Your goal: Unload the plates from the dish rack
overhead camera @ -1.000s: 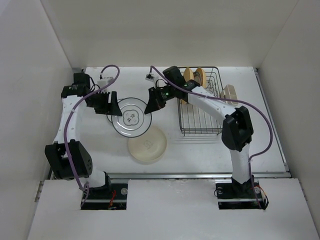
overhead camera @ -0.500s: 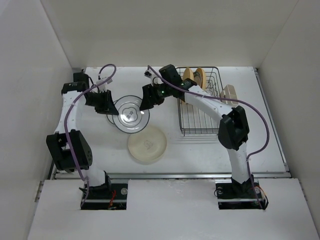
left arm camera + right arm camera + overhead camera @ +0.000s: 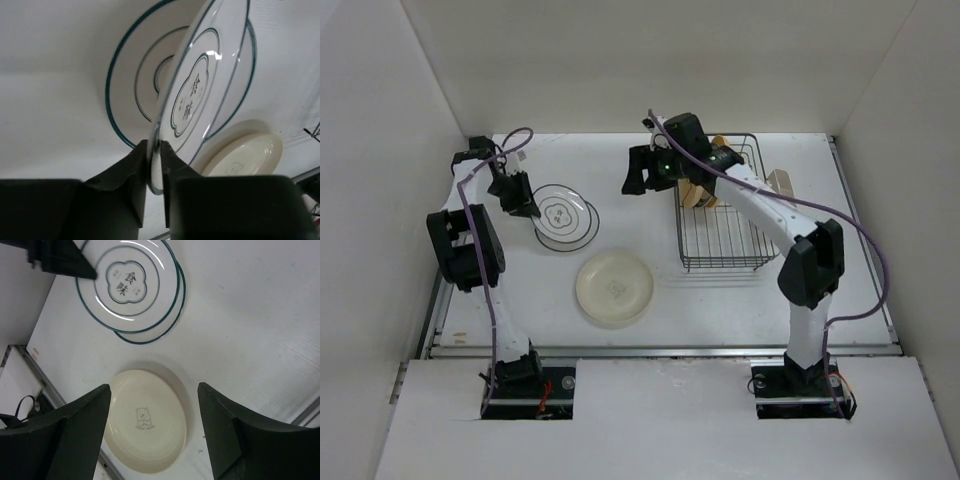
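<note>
My left gripper (image 3: 519, 197) (image 3: 154, 145) is shut on the rim of a white plate with thin dark rings (image 3: 560, 211) (image 3: 200, 85) (image 3: 127, 282). It holds the plate tilted just above another white plate with a dark green rim (image 3: 588, 231) (image 3: 130, 90) (image 3: 150, 337), which lies flat on the table. My right gripper (image 3: 640, 170) (image 3: 152, 387) hangs open and empty beside the dish rack (image 3: 720, 240), high over bare table behind a cream plate (image 3: 614, 288) (image 3: 147, 422) lying flat. Yellow-tan plates (image 3: 700, 190) stand in the rack's far end, partly hidden by my right arm.
A beige caddy (image 3: 781, 183) hangs on the rack's right side. White walls enclose the table on the left, back and right. The left arm's purple cable (image 3: 485, 170) loops near the back left corner.
My left gripper has shut on the ringed plate's rim and carried it left. My right gripper has opened, let go of the plate, and drawn back right toward the rack.
</note>
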Available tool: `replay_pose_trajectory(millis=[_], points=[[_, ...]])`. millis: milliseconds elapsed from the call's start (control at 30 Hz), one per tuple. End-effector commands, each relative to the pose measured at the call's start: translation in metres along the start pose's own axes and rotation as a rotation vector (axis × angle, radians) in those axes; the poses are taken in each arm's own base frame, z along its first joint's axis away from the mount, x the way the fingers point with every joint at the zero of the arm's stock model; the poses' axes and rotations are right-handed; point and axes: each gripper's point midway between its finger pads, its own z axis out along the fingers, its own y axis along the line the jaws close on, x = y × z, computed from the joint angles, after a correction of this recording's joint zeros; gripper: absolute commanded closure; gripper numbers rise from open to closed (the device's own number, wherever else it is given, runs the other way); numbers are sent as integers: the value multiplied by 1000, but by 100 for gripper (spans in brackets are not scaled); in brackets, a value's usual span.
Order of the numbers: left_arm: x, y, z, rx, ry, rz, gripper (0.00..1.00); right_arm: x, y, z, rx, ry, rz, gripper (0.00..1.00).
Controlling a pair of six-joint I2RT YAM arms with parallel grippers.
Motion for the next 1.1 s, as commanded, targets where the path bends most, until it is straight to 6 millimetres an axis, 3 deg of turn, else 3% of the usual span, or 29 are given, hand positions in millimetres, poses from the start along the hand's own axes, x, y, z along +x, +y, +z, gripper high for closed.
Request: replay_pose_trajectory(millis=[0,33,67,167,200,267,300,333,367,433,467,567,733,933,1067], points=[[-6,2,-3,-22,30,11,84,-38,20,-48,44,-147,-33,24],[-1,1,-1,-34,61,24,78,-45,23,-59,49,-173,-40,24],[-1,4,-1,-46,62,39,66,-49,18,-65,69,-186,-34,24],[6,7,7,-129,106,121,53,-67,13,-96,153,-262,-21,21],[9,12,6,-174,121,129,46,-73,7,-106,191,-288,0,18],[10,12,3,-201,128,163,42,-84,-10,-132,316,-353,36,15],[10,10,1,-211,123,175,39,-89,-31,-148,430,-392,78,12],[9,10,1,-210,125,190,39,-90,-35,-150,436,-398,93,12],[13,7,2,-206,140,205,38,-93,-60,-169,553,-432,127,11],[16,6,2,-211,158,246,38,-90,-85,-183,652,-445,171,11],[19,3,-1,-224,170,267,38,-84,-108,-194,731,-440,209,11],[18,6,-12,-267,159,275,38,-74,-153,-199,856,-420,264,16],[3,-1,-42,-324,39,273,38,-56,-196,-189,955,-355,299,33],[11,-13,-70,-326,-49,286,38,-57,-208,-168,945,-336,271,42],[23,-11,-72,-335,-36,282,37,-59,-222,-159,994,-340,270,51]])
